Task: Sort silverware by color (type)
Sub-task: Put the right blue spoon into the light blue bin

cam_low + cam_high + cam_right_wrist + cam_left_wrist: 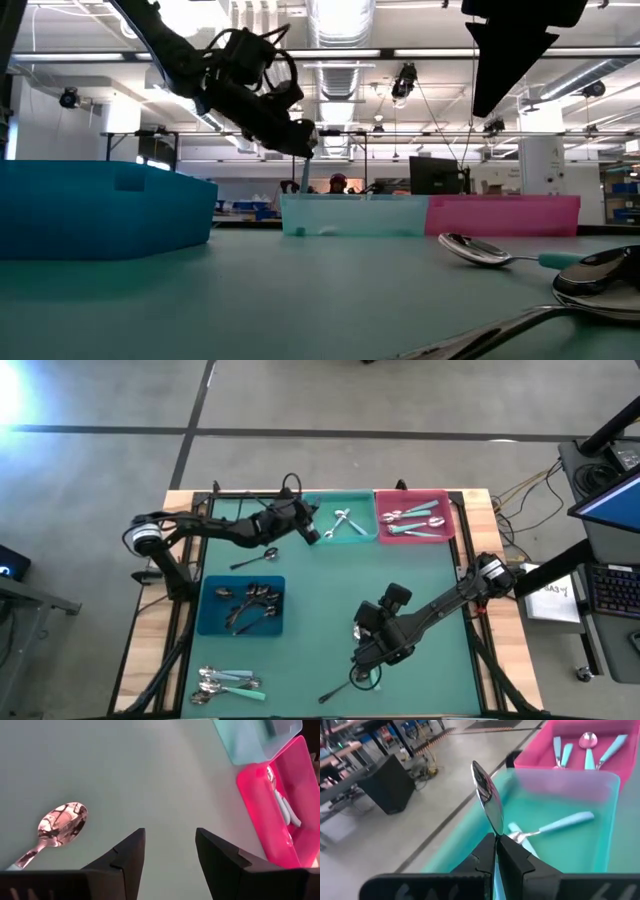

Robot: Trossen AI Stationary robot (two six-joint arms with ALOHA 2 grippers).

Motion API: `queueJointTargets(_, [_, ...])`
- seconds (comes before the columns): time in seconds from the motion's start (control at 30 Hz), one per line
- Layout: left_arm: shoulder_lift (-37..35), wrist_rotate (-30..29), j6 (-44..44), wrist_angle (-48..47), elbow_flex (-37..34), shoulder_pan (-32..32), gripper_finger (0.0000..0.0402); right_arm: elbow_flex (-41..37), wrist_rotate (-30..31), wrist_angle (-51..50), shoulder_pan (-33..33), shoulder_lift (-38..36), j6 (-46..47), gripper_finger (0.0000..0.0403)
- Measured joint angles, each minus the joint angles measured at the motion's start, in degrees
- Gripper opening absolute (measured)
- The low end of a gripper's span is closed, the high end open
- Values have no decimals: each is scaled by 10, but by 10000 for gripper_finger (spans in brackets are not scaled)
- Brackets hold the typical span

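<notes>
Above translucent teal bin point(600, 785), left tool point(496, 851) pinching glossy oval-bowled spoon point(487, 797)

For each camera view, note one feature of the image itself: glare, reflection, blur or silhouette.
High view: white glare burns out the upper left corner. Low view: ceiling strip lights leave the arms as dark silhouettes, and the near spoon is soft. Left wrist view: the held spoon mirrors the room while the floor blurs. Right wrist view: the spoon bowl reflects the ceiling.
</notes>
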Motion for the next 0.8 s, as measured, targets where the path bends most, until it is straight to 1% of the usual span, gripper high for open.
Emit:
queueJointTargets(0.33, [8, 4, -40, 1, 0, 0, 0, 0, -9, 6, 0, 0, -2, 162])
queueJointTargets(0.5, [8, 55, -46, 0, 0, 0, 2, 0, -14, 10, 0, 0, -9, 162])
queueJointTargets(0.57, [8, 74, -46, -3, 0, 0, 11, 0, -17, 10, 0, 0, -11, 160])
queueJointTargets(0.67, [8, 95, -46, -2, 0, 0, 34, 0, -40, 10, 0, 0, -13, 160])
queueJointTargets(0.8, [8, 95, -46, -1, 0, 0, 75, 0, -62, 11, 0, 0, -13, 160])
